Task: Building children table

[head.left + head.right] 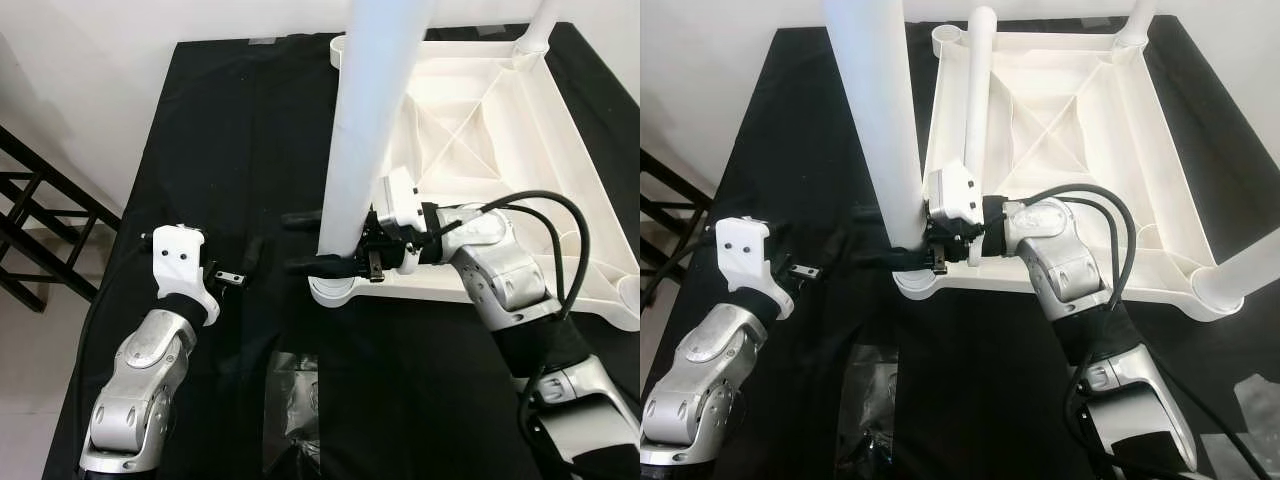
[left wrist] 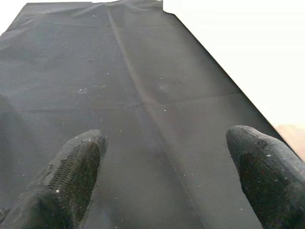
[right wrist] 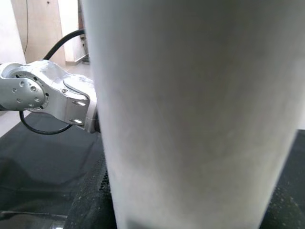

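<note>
Head views: black cloth (image 1: 230,130) spread flat over the work surface, faintly creased; pale wall behind, dark stool (image 1: 30,215) at far left over light floor. Upturned white plastic tabletop (image 1: 520,130) lying on the cloth at right, ribbed underside with diagonal braces, round sockets at corners. White tubular table leg (image 1: 365,130), smooth and matte, held upright just above the near-left corner socket (image 1: 332,290); second leg (image 1: 978,90) lying inside the tray-like underside; further legs seated at far (image 1: 1137,25) and near-right (image 1: 1245,275) corners. Right gripper (image 1: 315,243), black fingers either side of the upright leg's base, clamped on it. Left gripper (image 1: 245,262) low over bare cloth, well apart from the tabletop. Crumpled clear plastic bag (image 1: 290,400) on the cloth at the near edge, contents not discernible. Left wrist view: two textured black fingertips (image 2: 71,171) spread wide over matte cloth, nothing between. Right wrist view: white leg (image 3: 195,109) close up, curved and smooth, silver left arm (image 3: 47,95) beyond, black cloth beneath.
</note>
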`<state>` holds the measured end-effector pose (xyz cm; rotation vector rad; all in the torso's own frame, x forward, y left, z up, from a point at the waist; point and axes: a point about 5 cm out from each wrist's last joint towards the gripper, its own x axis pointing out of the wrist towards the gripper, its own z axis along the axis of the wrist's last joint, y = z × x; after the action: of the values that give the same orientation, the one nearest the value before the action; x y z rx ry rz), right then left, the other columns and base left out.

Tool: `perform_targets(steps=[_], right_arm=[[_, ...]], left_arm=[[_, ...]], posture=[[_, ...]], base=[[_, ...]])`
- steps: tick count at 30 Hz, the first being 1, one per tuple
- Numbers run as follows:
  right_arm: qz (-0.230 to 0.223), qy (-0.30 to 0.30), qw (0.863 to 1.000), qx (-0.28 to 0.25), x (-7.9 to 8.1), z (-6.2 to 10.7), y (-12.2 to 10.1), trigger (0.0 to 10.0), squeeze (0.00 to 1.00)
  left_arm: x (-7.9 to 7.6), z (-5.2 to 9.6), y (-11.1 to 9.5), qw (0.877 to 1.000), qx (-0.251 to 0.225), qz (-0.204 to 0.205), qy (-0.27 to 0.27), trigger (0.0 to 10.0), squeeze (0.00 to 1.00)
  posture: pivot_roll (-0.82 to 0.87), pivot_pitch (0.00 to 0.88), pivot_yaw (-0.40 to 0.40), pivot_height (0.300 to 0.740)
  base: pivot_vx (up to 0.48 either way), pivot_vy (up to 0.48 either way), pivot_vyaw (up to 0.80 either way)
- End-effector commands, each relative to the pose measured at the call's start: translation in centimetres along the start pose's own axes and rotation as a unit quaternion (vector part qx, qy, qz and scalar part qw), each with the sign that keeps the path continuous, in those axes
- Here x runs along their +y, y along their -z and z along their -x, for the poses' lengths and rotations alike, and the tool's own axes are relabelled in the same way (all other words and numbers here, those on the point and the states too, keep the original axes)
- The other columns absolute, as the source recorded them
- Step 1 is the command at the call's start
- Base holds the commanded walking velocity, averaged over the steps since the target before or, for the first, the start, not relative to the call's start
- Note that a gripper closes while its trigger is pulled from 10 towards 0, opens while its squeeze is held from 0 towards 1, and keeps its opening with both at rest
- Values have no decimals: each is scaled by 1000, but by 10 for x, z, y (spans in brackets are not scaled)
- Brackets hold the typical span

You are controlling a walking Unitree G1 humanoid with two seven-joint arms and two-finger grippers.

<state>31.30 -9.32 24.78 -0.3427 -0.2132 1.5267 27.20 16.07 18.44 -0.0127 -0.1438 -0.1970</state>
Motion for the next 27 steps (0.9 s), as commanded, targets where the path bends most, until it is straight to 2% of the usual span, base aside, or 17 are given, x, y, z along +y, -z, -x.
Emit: perform_targets(steps=[1,6,8,10,12,13,14,15,16,17,18,19,21,22,23,25,27], right_arm=[[-103,24,992,70,8,10,44,10000,0],[-124,91,985,73,4,14,52,10000,0],[-138,167,971,104,11,11,65,10000,0],[-138,167,971,104,11,11,65,10000,0],[-144,199,962,119,15,10,70,10000,0],[-142,237,951,136,19,7,74,10000,0],[-142,237,951,136,19,7,74,10000,0],[-127,357,909,171,44,-5,79,10000,0],[-127,357,909,171,44,-5,79,10000,0],[-129,432,874,183,59,-9,79,10000,0],[-129,432,874,183,59,-9,79,10000,0],[-128,487,844,185,65,-7,76,10000,0],[-128,487,844,185,65,-7,76,10000,0],[-130,519,825,185,63,-5,75,10000,0],[-130,538,814,176,51,0,74,10000,0],[-130,538,814,176,51,0,74,10000,0],[-130,552,806,172,44,4,75,10000,0]], left_arm=[[1,3,5,1000,9,0,-3,10000,0],[2,3,5,1000,9,-1,-4,10000,0],[4,3,5,1000,8,-3,-6,10000,0],[4,3,5,1000,8,-3,-6,10000,0],[4,4,5,1000,8,-4,-7,10000,0],[4,4,5,1000,8,-4,-7,10000,0],[4,4,5,1000,8,-4,-7,10000,0],[7,2,4,1000,5,-5,-11,10000,0],[7,2,4,1000,5,-5,-11,10000,0],[10,1,3,1000,3,-7,-13,10000,0],[10,1,3,1000,3,-7,-13,10000,0],[13,-1,2,1000,2,-9,-13,10000,0],[13,-1,2,1000,2,-9,-13,10000,0],[15,-3,1,1000,-1,-11,-13,10000,0],[18,-7,-3,1000,-8,-14,-11,10000,0],[18,-7,-3,1000,-8,-14,-11,10000,0],[21,-9,-6,1000,-14,-15,-13,10000,0]], posture=[[71,315,16,740],[70,314,14,740],[61,315,9,740],[61,315,9,740],[58,314,3,740],[58,314,3,740],[58,314,3,740],[58,303,1,740],[58,303,1,740],[46,294,25,740],[46,294,25,740],[51,285,32,740],[51,285,32,740],[50,274,36,740],[51,262,39,740],[51,262,39,740],[54,251,42,740]], base=[[0,0,0],[0,0,0],[0,0,0],[0,0,0],[0,0,0],[0,0,0],[0,0,0],[0,0,0],[0,0,0],[0,0,0],[0,0,0],[0,0,0],[0,0,0],[0,0,0],[0,0,0],[0,0,0],[0,0,0]])
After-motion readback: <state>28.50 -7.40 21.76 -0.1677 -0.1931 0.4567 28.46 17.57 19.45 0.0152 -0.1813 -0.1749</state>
